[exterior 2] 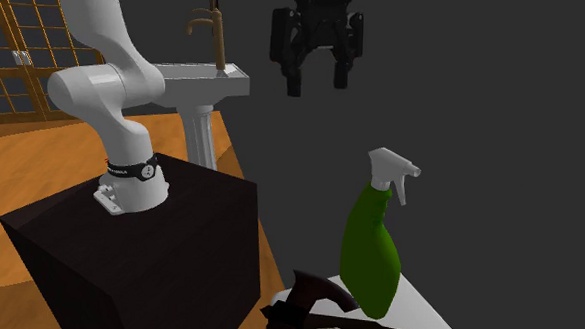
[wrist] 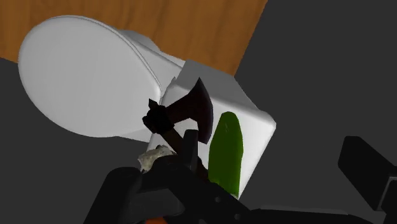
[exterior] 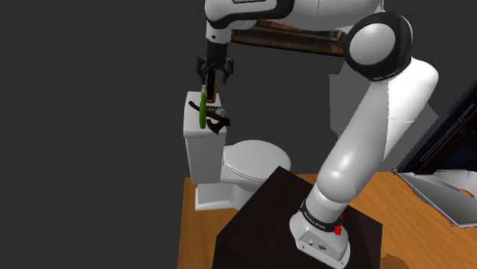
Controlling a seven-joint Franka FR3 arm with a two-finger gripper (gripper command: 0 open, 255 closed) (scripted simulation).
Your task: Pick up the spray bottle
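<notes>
Dark box stand (exterior 2: 127,253) — far below the gripper and off toward the arm's root; bears the white arm's base.

Pedestal basin (exterior 2: 198,85) with a brown tap, on the stand's side of the gripper and well apart from it.

Black two-finger gripper (exterior 2: 316,84): hangs pointing down, fingers spread wide, nothing between them, touching nothing.

Dark-headed hatchet (exterior 2: 321,290): lies flat on the tank top below the gripper, just beside the bottle's foot. Cannot tell whether touching.

Spray bottle (exterior 2: 370,246), green body with a white trigger head. Stands upright on the white toilet tank (exterior: 200,153), below the fingertips and apart from them. Long axis vertical, nearly in line with the gripper's own reach. Offset a little to one side of the gripper in the second exterior view, almost straight beneath it in the shoulder view. Ahead of the parted fingers and much nearer the left-hand one in the wrist view.

Judgement: calls for a mostly straight descent with a small sideways trim, then closing across the upper body or neck, clear of the hatchet. Likely to tip if one finger lands first, being tall on a small foot.
</notes>
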